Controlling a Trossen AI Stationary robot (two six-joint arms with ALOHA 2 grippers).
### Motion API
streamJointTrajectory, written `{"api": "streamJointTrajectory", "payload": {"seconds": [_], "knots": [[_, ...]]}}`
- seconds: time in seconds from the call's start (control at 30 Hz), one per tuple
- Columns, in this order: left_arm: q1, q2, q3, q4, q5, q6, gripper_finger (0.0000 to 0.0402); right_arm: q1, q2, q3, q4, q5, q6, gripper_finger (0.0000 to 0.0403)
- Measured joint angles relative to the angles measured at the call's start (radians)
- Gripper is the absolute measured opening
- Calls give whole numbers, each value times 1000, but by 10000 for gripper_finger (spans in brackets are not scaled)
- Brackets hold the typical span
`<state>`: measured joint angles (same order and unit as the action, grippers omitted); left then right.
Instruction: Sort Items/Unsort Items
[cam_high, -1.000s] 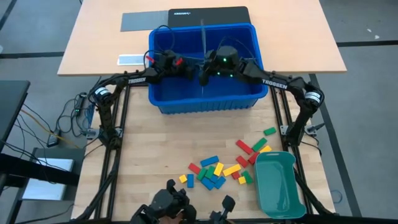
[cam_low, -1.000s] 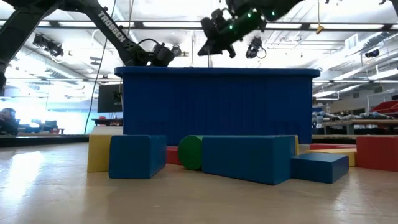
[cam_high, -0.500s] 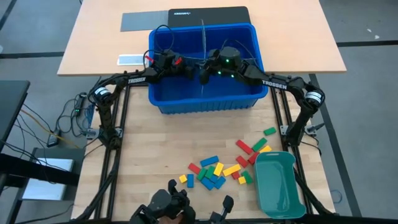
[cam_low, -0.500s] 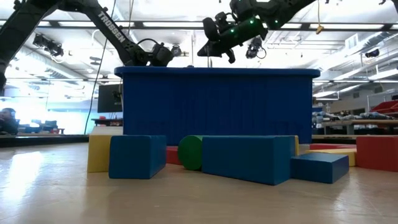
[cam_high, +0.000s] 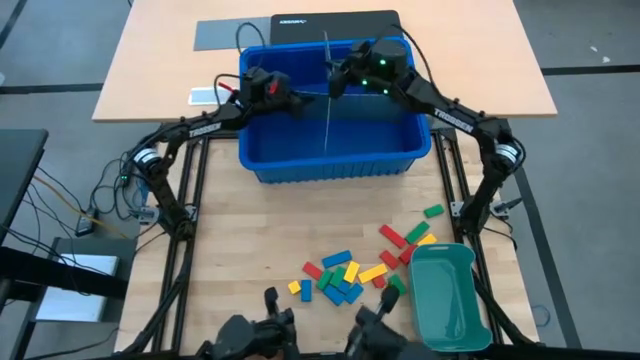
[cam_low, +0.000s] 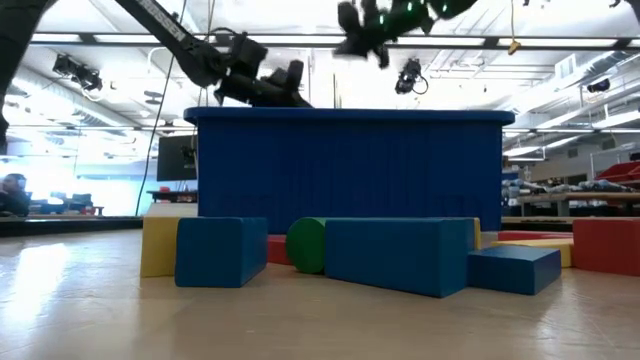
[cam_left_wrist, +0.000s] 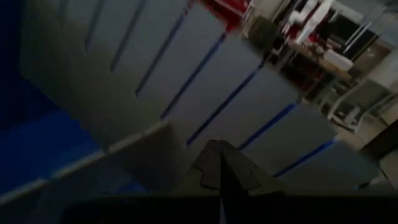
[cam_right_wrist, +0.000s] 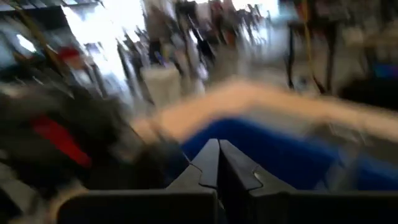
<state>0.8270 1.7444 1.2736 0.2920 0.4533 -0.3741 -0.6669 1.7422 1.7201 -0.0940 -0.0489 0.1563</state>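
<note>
The items, small red, yellow, green and blue blocks (cam_high: 350, 272), lie loose on the table's near right; the low view shows them close up (cam_low: 400, 255). Both grippers are shut and hover over the blue bin (cam_high: 330, 165) at the far side. My left gripper (cam_high: 293, 100) points at a grey slotted divider sheet (cam_left_wrist: 186, 74) standing on edge in the bin (cam_high: 327, 125). My right gripper (cam_high: 333, 82) is higher, at the sheet's far part. No block is at either gripper. My left gripper's shut fingertips (cam_left_wrist: 219, 155) stand right against the grey slotted sheet, coming nearly level from the table's left. I cannot tell whether they touch or pinch it. My right gripper sits beside the sheet's top edge in the high view. Blur hides whether it touches.
A teal tray (cam_high: 447, 300) lies at the near right beside the blocks. A black mat (cam_high: 335, 25) and a grey sheet (cam_high: 230, 33) lie beyond the bin on the far table. Bare table shows between the bin and the blocks.
Both grippers have risen over the bin and stayed shut. My right gripper has gone up and toward the far edge. My left gripper has lifted almost straight up. The blocks have not moved.
</note>
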Motion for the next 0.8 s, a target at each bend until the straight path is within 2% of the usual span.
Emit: {"api": "streamJointTrajectory", "payload": {"seconds": [0.13,0.4,0.63,0.8], "knots": [[30,-37,0,-7,-10,-23,0,-30,88,-4,-48,-43,-4,0],[89,-63,0,-23,21,-49,0,-27,237,7,82,-159,61,0],[152,-66,0,-52,30,-19,0,-34,243,2,121,-167,88,0],[217,-65,1,-161,50,63,0,-45,203,-2,108,-169,84,0]]}}
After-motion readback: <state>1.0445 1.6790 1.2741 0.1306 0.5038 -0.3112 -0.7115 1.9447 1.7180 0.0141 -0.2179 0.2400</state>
